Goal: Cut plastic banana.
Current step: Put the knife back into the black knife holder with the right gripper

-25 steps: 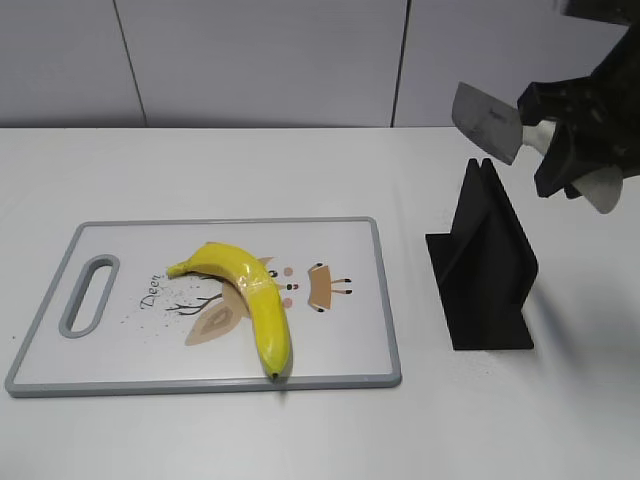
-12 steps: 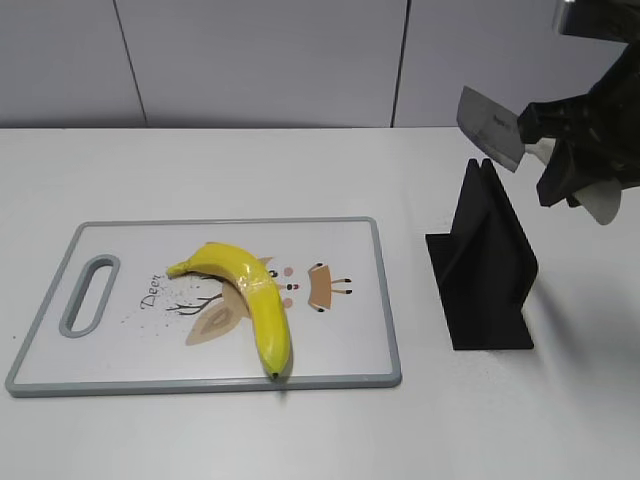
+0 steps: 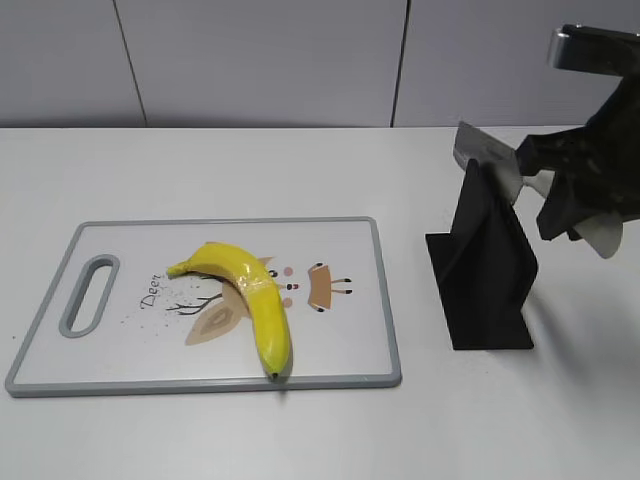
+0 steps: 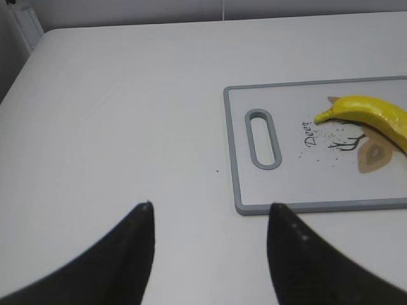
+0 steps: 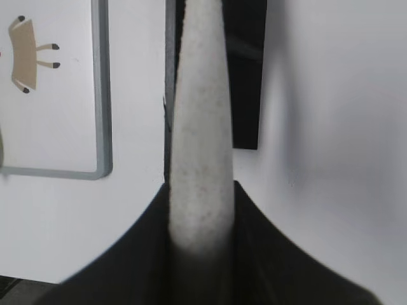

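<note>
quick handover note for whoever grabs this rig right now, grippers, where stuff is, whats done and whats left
Right gripper: shut on the knife by its pale handle, blade at the top of the black knife stand.
Left gripper: open, empty, hovering over bare table left of the cutting board.
Plastic banana: lying whole on the board, stem toward the handle slot, dark tip near the front edge.
Done: knife is in hand.
Left: lower the knife into the black stand and let go of it.
</note>
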Controlling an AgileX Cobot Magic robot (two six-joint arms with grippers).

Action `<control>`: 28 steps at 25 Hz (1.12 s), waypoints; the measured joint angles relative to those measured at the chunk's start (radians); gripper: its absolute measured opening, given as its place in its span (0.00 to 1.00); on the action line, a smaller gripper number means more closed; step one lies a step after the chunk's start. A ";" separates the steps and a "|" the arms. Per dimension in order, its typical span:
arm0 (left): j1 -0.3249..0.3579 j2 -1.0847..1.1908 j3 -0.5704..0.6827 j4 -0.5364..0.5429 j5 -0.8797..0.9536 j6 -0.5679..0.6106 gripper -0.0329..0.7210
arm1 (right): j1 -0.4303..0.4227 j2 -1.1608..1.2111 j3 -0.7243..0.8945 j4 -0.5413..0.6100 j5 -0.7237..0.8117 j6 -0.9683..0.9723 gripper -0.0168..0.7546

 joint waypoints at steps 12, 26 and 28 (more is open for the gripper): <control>0.000 0.000 0.000 0.000 0.000 0.000 0.76 | 0.000 0.000 0.042 0.067 0.049 -0.011 0.35; 0.000 0.000 0.000 0.000 0.000 0.000 0.76 | 0.000 -0.174 0.089 0.107 0.196 -0.149 0.84; 0.000 0.000 0.000 0.000 0.000 0.000 0.76 | 0.000 -0.260 0.117 0.085 0.199 -0.193 0.84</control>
